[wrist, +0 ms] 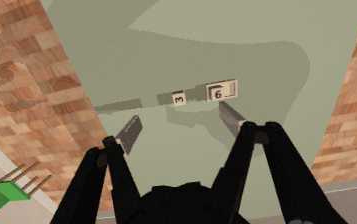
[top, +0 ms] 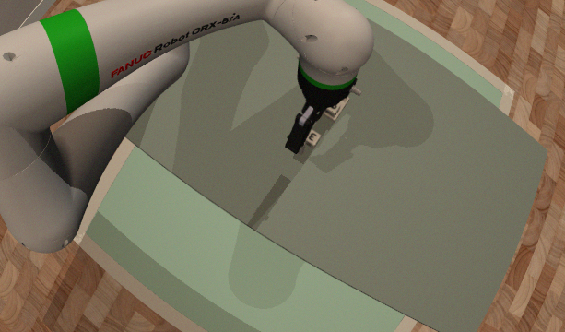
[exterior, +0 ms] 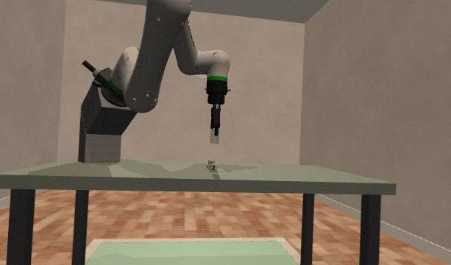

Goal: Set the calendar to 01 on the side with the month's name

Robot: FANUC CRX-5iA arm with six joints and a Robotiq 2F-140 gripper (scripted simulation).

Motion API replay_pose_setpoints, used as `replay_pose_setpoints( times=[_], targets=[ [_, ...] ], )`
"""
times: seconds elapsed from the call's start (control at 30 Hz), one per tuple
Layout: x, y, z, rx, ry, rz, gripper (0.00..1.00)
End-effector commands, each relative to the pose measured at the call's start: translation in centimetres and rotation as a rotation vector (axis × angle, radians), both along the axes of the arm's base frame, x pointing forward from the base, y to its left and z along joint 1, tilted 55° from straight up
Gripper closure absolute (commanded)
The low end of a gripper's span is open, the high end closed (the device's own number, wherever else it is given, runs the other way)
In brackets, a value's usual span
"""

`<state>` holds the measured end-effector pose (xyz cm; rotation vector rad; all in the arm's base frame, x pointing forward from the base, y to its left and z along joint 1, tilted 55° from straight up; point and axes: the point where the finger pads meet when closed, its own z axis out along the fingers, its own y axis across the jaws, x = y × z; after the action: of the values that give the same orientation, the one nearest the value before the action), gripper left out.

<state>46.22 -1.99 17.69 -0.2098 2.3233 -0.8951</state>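
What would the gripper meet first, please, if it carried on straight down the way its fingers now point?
Probably the tabletop; the open gripper might straddle or clip the cube showing 3, as depth is unclear.

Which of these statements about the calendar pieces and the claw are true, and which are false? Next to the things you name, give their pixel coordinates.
1. The cube with 3 on top (top: 312, 137) (wrist: 179, 99) stands outside the tray (top: 330, 117) (wrist: 235, 89). True.
2. The cube with 6 on top (wrist: 217, 93) is outside the tray. False: it is in the tray.
3. The claw (wrist: 178, 115) is open. True.
4. The claw touches the table (top: 402, 207) (exterior: 100, 171) (wrist: 144, 60). False: it hangs above it.
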Motion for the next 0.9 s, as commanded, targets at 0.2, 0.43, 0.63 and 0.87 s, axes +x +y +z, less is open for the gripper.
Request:
replay_pose_setpoints(
  times=[0.2,0.43,0.63,0.87],
  targets=[
    [0.0,0.03,0.01,0.0,0.0,0.0,0.0],
    [0.01,0.01,0.0,0.022,-0.02,-0.02,0.0],
    [0.1,-0.08,-0.07,0.165,-0.148,-0.153,0.0],
    [0.18,-0.16,-0.14,0.291,-0.261,-0.27,0.0]
  ],
)
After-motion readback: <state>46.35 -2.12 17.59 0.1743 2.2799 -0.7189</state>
